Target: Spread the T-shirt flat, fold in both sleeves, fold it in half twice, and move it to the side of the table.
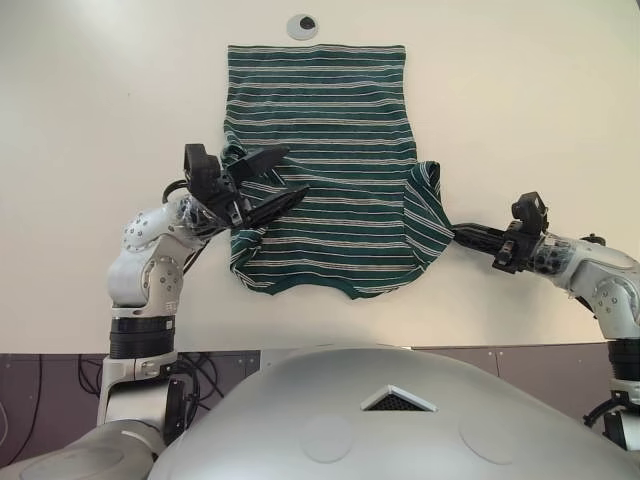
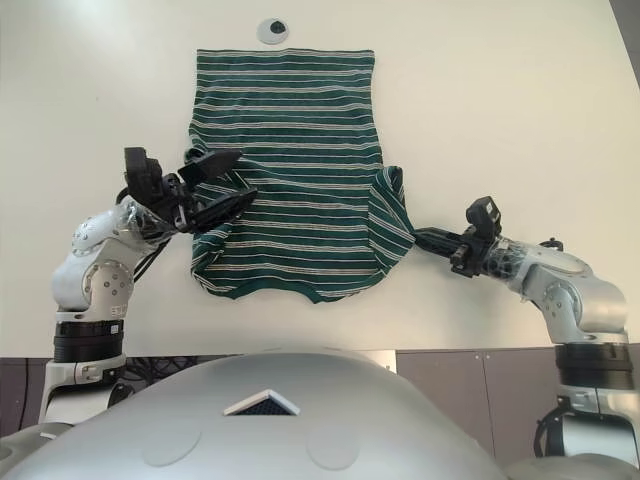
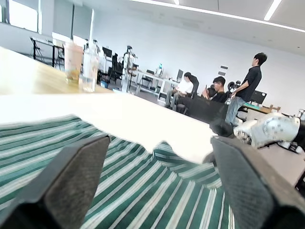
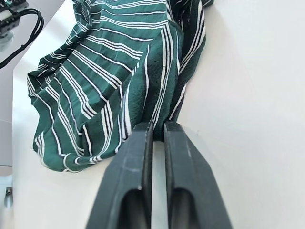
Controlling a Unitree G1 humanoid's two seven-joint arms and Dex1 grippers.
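You have T-shirt (image 1: pixel 318 130) flat, both sleeves turned in. Left gripper (image 1: pixel 293 172) wide apart over left fold, holding nothing; right gripper (image 1: pixel 458 232) closed, tips pinching edge of right fold

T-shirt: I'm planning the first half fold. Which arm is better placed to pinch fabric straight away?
Probably the left. The left gripper hangs open over the T-shirt's left side, fabric below its spread fingers. The right gripper is shut on the right edge and would have to let go first.

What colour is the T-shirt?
The T-shirt is dark green with thin white stripes; the left eye view shows it best.
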